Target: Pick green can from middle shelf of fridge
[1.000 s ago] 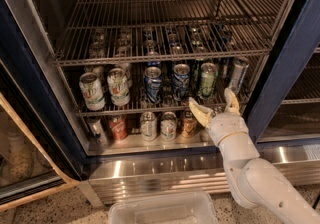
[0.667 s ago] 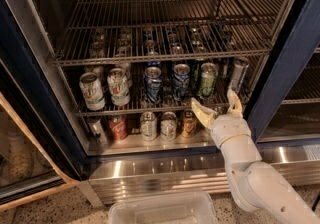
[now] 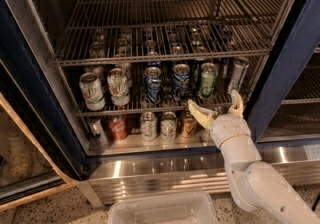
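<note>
The fridge (image 3: 280,63) stands open, with a dark blue frame and grey wire racks. The green can (image 3: 207,81) stands upright on the middle shelf (image 3: 165,108), right of two blue cans (image 3: 167,82) and left of a silver can (image 3: 237,75). My gripper (image 3: 216,110) is open, its pale fingers (image 3: 199,114) spread at the shelf's front rail, just below and in front of the green can. It does not touch the can. My white arm (image 3: 250,173) comes up from the lower right.
Two white cans with green logos (image 3: 105,89) stand at the shelf's left. Several cans (image 3: 150,125) stand on the fridge floor below. An upper wire rack (image 3: 165,38) hangs over the cans. A ribbed steel base panel (image 3: 160,173) and a clear plastic bin (image 3: 162,210) lie below.
The gripper has barely moved. The cans have not moved.
</note>
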Controlling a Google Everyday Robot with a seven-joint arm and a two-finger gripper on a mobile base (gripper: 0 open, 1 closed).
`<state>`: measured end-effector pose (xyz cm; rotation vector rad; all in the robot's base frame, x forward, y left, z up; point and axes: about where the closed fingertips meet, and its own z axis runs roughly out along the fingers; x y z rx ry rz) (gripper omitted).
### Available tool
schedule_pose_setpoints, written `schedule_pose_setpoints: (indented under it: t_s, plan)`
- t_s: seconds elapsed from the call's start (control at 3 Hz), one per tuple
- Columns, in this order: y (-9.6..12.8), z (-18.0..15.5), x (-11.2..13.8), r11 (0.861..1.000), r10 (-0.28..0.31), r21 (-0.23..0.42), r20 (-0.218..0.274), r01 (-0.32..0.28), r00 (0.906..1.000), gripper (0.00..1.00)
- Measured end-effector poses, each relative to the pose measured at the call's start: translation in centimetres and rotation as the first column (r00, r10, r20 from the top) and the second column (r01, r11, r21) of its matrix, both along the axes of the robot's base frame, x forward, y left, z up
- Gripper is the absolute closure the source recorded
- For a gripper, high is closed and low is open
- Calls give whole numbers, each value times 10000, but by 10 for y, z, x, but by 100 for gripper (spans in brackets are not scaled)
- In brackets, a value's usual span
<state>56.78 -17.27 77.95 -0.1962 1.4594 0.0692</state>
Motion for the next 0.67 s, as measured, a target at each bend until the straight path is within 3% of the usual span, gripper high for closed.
schedule_pose_setpoints:
  t_s: [0.67]
  plan:
    - [-1, 1, 10, 10000, -22, -17, 2, 22, 10000, 41]
